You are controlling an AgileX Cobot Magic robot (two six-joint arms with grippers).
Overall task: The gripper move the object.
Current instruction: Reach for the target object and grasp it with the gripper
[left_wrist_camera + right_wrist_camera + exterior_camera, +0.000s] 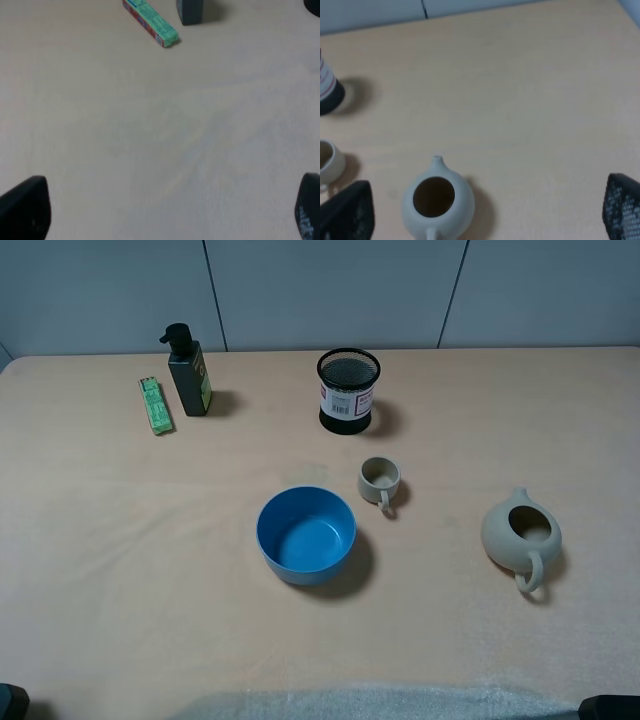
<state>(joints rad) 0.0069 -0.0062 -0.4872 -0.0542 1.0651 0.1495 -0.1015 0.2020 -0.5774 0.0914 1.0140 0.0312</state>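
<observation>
The black wire-mesh pen cup [349, 390] with a white-and-red barcode label stands upright at the back middle of the table. Its label and black base also show at the edge of the right wrist view [327, 92]. My left gripper [167, 215] is open and empty above bare table, far from the cup. My right gripper [485, 215] is open and empty, hovering near the beige teapot [437, 202], with the cup well beyond it. In the exterior view only dark bits of the arms show at the bottom corners.
A blue bowl [306, 535] sits mid-table with a small beige mug [380, 482] just behind it to the right. The teapot [522, 535] is at the right. A dark pump bottle [188, 372] and a green box [155, 405] stand at the back left.
</observation>
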